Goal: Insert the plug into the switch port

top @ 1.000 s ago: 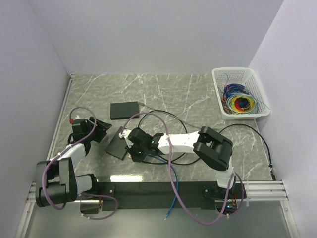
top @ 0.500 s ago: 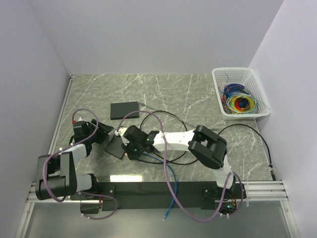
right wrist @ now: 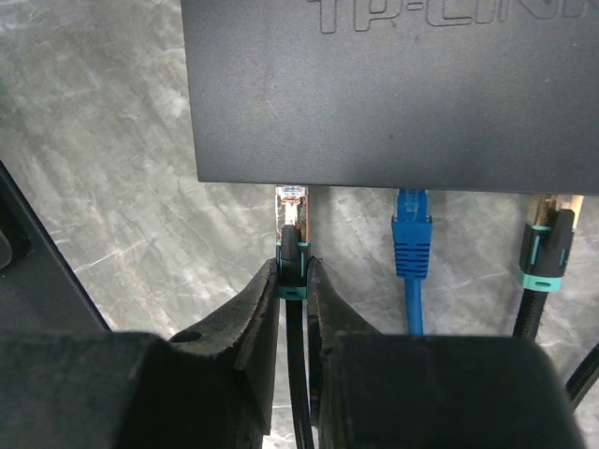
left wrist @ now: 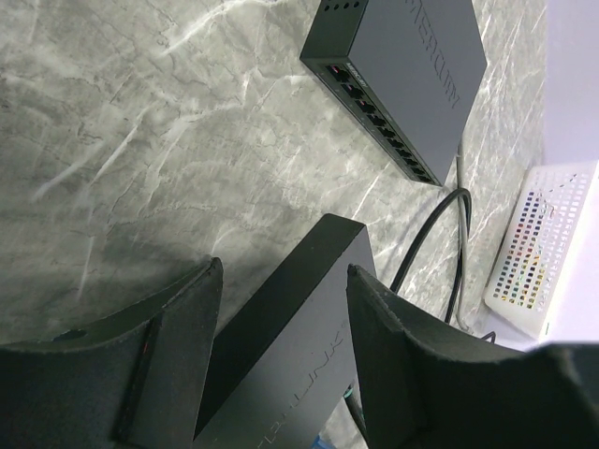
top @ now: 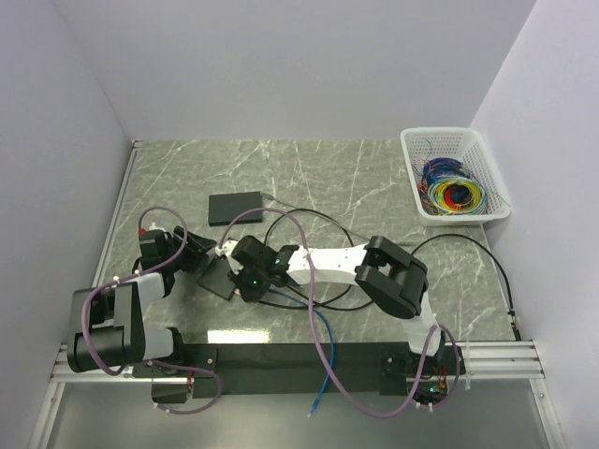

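Accordingly, treat the clear-tipped plug with its black boot and teal collar (right wrist: 291,224) as a light, small and fairly fragile part: judge the clear tip and its latch to be brittle, the boot firm, and the thin black cable (right wrist: 298,374) behind it limp and unable to push on its own. The right gripper (right wrist: 293,281) pinches the plug narrowly at the teal collar, which is the correct place to hold: close behind the tip, on the stiff section. The plug's tip meets the port edge of the flat black network switch (right wrist: 393,94), at the leftmost position in the right wrist view; how deep it sits cannot be told. Expect the switch to be light and to slide on the smooth grey marble tabletop (left wrist: 140,140) under any push. The left gripper (left wrist: 284,269) stands with its jaws spread astride the far end of the switch; you cannot tell whether its pads touch the casing. Watch the margins. A blue plug (right wrist: 412,234) sits in the port just beside, to the right, and a gold-tipped black plug with a teal collar (right wrist: 547,248) lies further right, so sideways room is tight on that side. Bare marble lies to the left. A second black switch (left wrist: 402,75) lies well apart, beyond the working area.
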Controlling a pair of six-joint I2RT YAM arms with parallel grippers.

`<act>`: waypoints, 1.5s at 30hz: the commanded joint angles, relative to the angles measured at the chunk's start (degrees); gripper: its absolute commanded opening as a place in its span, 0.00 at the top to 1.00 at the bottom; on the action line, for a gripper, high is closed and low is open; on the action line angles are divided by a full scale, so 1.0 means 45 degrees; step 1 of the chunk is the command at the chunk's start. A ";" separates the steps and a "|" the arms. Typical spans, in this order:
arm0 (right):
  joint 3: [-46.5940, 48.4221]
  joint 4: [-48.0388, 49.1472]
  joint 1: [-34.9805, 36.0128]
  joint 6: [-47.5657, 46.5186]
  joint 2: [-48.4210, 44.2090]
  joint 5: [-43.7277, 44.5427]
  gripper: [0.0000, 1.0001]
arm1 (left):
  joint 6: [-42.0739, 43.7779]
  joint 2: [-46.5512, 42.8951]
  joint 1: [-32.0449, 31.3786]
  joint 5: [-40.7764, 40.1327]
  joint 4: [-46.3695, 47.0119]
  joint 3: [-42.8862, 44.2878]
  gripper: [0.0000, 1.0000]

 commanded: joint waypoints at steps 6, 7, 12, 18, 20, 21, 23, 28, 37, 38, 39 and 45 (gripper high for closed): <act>0.0645 -0.0009 0.0220 0.0214 0.0339 -0.0303 1.00 | 0.0096 0.0007 0.0037 0.0122 0.0335 -0.0070 0.39; 0.0684 0.0030 0.0221 0.0214 0.0358 -0.0206 1.00 | 0.0096 0.0007 0.0018 0.0141 0.0335 -0.0070 0.39; 0.1132 -0.0106 0.0221 0.0273 0.0553 0.0223 1.00 | 0.0077 -0.0187 0.0018 0.0180 0.0218 -0.0129 0.39; 0.1796 -0.0535 0.0124 0.0312 0.0729 0.1082 1.00 | 0.0155 -0.0461 0.0018 0.0083 0.0081 -0.0285 0.39; 0.1836 -0.0633 0.0084 0.0292 0.0710 0.1181 1.00 | 0.0116 -0.0481 0.0018 0.0180 0.0139 -0.0363 0.39; 0.1856 -0.0672 0.0065 0.0292 0.0671 0.1259 1.00 | 0.0096 -0.0481 0.0037 0.0161 0.0178 -0.0363 0.39; 0.1856 -0.0634 0.0006 0.0312 0.0613 0.1240 1.00 | 0.0096 -0.0500 0.0018 0.0161 0.0140 -0.0363 0.39; 0.2071 -0.0440 -0.0014 0.0448 0.0632 0.0928 1.00 | 0.0057 -0.0422 -0.0001 0.0258 0.0256 -0.0383 0.40; 0.2832 -0.0555 0.0084 0.0507 0.1217 0.0557 1.00 | -0.0080 -0.0539 -0.0099 0.0298 0.0335 -0.0520 0.40; 0.2871 -0.0575 0.0103 0.0488 0.1334 0.0498 1.00 | -0.0080 -0.0539 -0.0119 0.0278 0.0315 -0.0481 0.40; 0.2891 -0.0633 0.0142 0.0487 0.1374 0.0498 1.00 | -0.0080 -0.0559 -0.0119 0.0259 0.0296 -0.0481 0.40; 0.2696 -0.0536 0.0162 0.0507 0.1413 0.0751 1.00 | -0.0041 -0.0500 -0.0119 0.0259 0.0315 -0.0461 0.40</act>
